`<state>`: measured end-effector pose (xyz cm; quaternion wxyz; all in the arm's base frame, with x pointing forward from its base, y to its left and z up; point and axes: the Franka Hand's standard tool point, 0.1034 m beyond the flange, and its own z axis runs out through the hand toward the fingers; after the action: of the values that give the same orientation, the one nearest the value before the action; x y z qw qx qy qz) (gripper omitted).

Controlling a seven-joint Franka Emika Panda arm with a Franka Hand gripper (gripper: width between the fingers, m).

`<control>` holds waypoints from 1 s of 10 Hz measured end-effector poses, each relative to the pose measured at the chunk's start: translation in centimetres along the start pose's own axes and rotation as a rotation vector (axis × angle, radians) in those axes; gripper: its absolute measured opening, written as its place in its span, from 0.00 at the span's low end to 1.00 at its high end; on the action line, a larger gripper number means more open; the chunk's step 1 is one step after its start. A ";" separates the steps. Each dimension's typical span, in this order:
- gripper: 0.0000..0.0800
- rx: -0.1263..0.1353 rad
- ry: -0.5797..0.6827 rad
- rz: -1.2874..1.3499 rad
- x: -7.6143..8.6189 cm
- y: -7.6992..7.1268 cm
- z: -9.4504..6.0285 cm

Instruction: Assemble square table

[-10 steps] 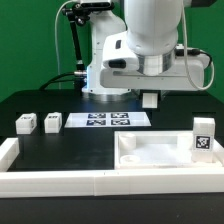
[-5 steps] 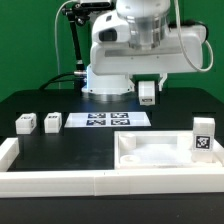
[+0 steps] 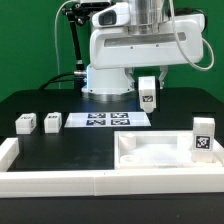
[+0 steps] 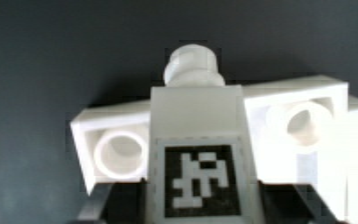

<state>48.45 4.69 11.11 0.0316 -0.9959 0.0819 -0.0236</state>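
My gripper [image 3: 147, 84] is shut on a small white tagged leg [image 3: 147, 96] and holds it in the air behind the marker board. In the wrist view the leg [image 4: 201, 120] fills the middle, tag facing the camera, its screw tip seen against the dark table far below it. My dark fingers [image 4: 108, 205] flank the leg. The tabletop [image 3: 150, 158] lies at the front on the exterior view's right, with one leg [image 3: 203, 137] upright at its right side. Two more legs [image 3: 25, 123] [image 3: 51, 122] lie flat at the left.
The marker board [image 3: 107, 120] lies flat mid-table. Long white bars run along the front [image 3: 90, 184] and the exterior view's left side [image 3: 8, 150]. The robot base [image 3: 105, 80] stands at the back.
The arm has lifted and turned. The held leg has risen a little and its tag now faces the exterior camera. The parts on the table have not moved.
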 end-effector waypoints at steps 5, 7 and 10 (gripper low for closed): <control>0.36 -0.050 0.388 -0.083 4.3 1.9 -1.4; 0.36 -0.063 0.437 -0.092 4.0 2.2 -1.1; 0.36 -0.077 0.444 -0.120 5.0 2.6 -1.1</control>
<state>52.90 1.20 12.25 -0.0264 -0.9698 0.0281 -0.2408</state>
